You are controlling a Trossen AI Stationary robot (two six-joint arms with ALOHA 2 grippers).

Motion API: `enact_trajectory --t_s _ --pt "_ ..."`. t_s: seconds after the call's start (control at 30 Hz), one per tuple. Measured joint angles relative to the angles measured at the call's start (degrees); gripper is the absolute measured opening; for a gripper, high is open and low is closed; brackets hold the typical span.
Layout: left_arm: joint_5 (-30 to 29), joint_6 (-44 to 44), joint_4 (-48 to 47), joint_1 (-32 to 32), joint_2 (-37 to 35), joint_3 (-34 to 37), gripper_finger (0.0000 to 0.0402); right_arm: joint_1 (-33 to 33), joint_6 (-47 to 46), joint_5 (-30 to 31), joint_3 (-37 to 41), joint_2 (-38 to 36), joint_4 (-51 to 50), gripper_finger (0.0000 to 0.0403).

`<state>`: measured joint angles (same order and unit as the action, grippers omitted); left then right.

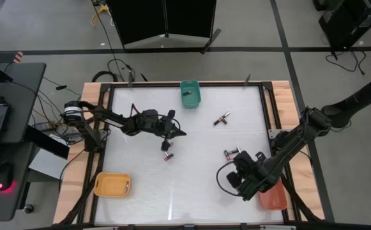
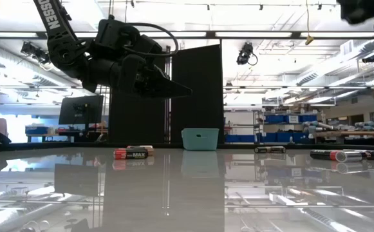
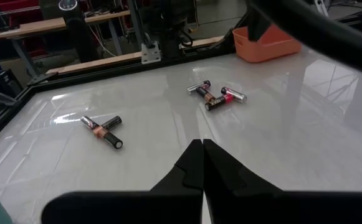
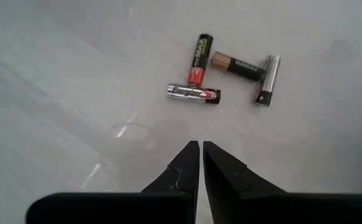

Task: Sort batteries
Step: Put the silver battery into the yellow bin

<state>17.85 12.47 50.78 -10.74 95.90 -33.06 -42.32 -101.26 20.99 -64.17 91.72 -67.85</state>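
Batteries lie in three small groups on the white table. Two batteries (image 1: 168, 152) are under my left gripper (image 1: 180, 133), which hangs shut above them, clear of the table (image 2: 177, 89). A touching group of three lies toward the far side. A cluster of several (image 1: 231, 153) (image 4: 227, 71) lies just ahead of my shut right gripper (image 4: 200, 146) (image 1: 236, 167), which points down at the table short of it. In the low view, batteries (image 2: 132, 153) lie flat on the table.
A teal tray (image 1: 189, 92) (image 2: 199, 138) stands at the far edge, a yellow tray (image 1: 112, 184) at the near left corner, and an orange tray (image 1: 273, 197) (image 3: 268, 42) at the near right, partly under my right arm. The table's near centre holds nothing.
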Motion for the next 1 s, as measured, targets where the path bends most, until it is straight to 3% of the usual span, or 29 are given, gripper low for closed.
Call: enact_trajectory --t_s 0.2,0.73,1.0 --pt "1.6 -0.9 0.1 0.6 0.0 0.0 0.0005 0.0 -1.0 -1.2 4.3 -0.4 6.1 0.0025" --pt "0.2 0.8 0.3 4.1 0.0 0.0 0.0005 1.9 2.3 -1.7 4.8 -5.3 5.9 0.0011" --pt "0.1 0.9 0.3 4.1 0.0 0.0 0.0005 5.1 7.5 -11.0 11.0 -5.3 8.6 0.0012"
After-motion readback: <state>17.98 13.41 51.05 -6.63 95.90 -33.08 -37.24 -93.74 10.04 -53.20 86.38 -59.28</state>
